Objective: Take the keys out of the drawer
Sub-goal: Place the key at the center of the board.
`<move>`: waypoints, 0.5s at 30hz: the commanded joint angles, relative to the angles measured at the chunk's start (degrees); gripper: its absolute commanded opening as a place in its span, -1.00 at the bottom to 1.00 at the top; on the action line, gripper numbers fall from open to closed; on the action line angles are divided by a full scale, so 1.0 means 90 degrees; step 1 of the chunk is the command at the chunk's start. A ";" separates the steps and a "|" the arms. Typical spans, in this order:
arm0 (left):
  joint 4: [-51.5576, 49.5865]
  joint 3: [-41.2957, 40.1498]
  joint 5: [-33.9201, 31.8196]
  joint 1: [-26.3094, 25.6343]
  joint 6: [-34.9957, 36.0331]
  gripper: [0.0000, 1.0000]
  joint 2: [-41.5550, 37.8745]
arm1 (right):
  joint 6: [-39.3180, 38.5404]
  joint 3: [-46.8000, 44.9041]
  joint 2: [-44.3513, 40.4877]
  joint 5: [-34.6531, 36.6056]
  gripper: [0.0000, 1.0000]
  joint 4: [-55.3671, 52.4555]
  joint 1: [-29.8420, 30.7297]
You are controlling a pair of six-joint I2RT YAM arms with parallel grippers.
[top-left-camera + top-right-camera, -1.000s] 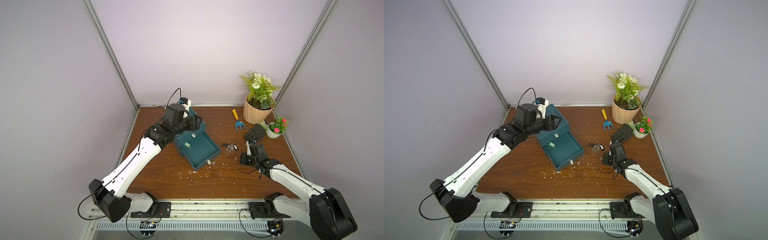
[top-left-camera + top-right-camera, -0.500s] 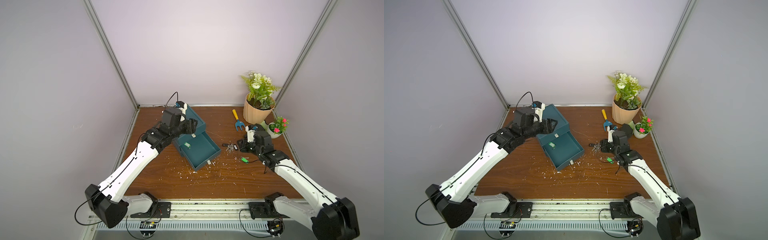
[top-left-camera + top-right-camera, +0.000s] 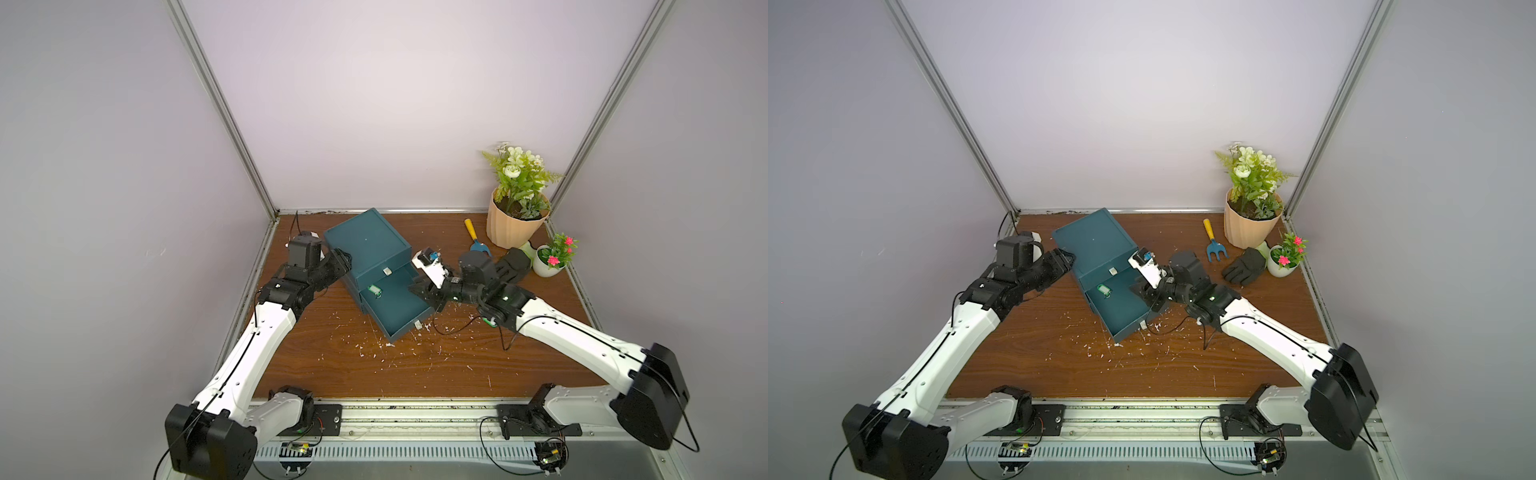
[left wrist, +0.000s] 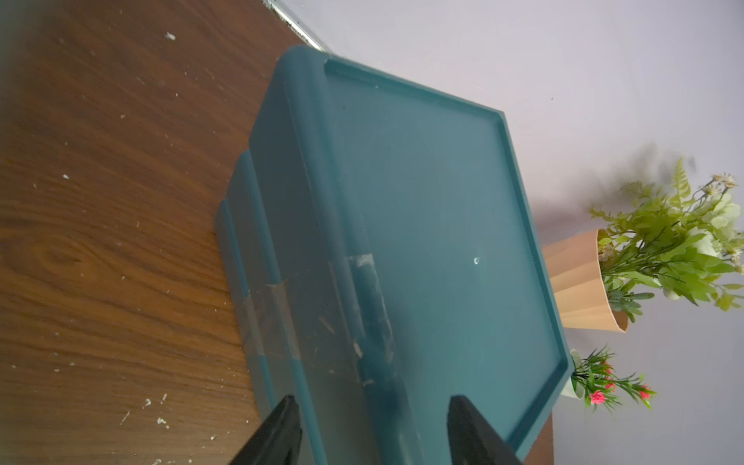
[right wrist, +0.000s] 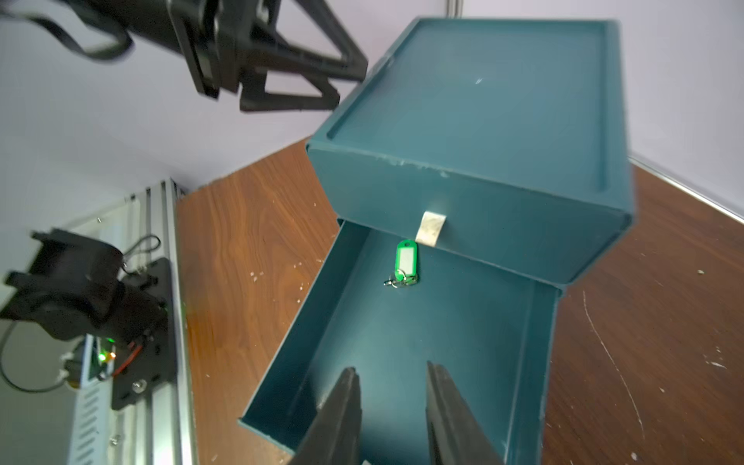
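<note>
**Silver key with green plastic tag (image 5: pixel 406 261) in open teal plastic drawer (image 5: pixel 463 342)**

Key lies near the drawer's back. Right gripper (image 5: pixel 391 368) hovers over the drawer, released, empty. Left gripper (image 4: pixel 373 398), released, sits at the teal cabinet (image 3: pixel 365 239)'s side.

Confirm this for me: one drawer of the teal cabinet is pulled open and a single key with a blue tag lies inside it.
Wrong on the colour only. The right wrist view shows the drawer pulled open with a single key lying inside it, but its tag is green, not blue.
</note>
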 commanded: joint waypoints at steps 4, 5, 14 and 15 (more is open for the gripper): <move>0.0396 -0.0043 0.0317 0.0467 -0.0377 0.26 0.0138 | -0.1066 0.0174 0.0725 -0.0216 -0.32 0.0705 0.0234; 0.0475 -0.0043 0.0335 0.0532 -0.0377 0.27 0.0191 | -0.1118 0.0188 0.0856 -0.0213 -0.32 0.0748 0.0264; 0.0327 0.0609 0.0648 0.0623 0.0128 0.27 0.1118 | -0.1393 0.0389 0.1606 -0.0216 -0.31 0.1022 0.0507; 0.0371 0.0637 0.0667 0.0622 0.0126 0.27 0.1165 | -0.1416 0.0420 0.1658 -0.0211 -0.31 0.1031 0.0533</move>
